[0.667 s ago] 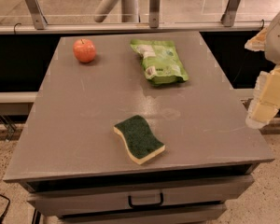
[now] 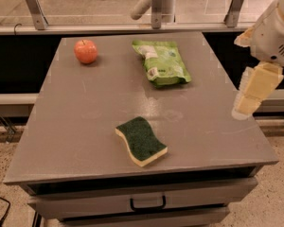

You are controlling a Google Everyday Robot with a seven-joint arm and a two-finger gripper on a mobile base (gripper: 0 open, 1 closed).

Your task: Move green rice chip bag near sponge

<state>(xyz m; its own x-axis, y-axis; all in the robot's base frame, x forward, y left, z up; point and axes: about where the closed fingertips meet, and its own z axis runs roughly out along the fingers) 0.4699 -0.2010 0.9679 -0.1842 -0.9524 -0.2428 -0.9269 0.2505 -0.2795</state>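
Note:
The green rice chip bag (image 2: 162, 63) lies flat at the far middle of the grey table (image 2: 75, 126). It is light green with white patches. The sponge (image 2: 141, 140), with a dark green top and a pale yellow base, lies near the table's front edge, well apart from the bag. My gripper (image 2: 244, 107) hangs at the right, over the table's right edge. It is off to the right of the bag and a little nearer than it. It holds nothing that I can see.
A red apple (image 2: 86, 51) sits at the far left of the table. A railing with metal posts (image 2: 157, 6) runs behind the table. A drawer with a handle (image 2: 147, 203) is below the front edge.
My gripper and arm have moved a little to the left, toward the table's right edge. The bag, sponge and apple have not moved.

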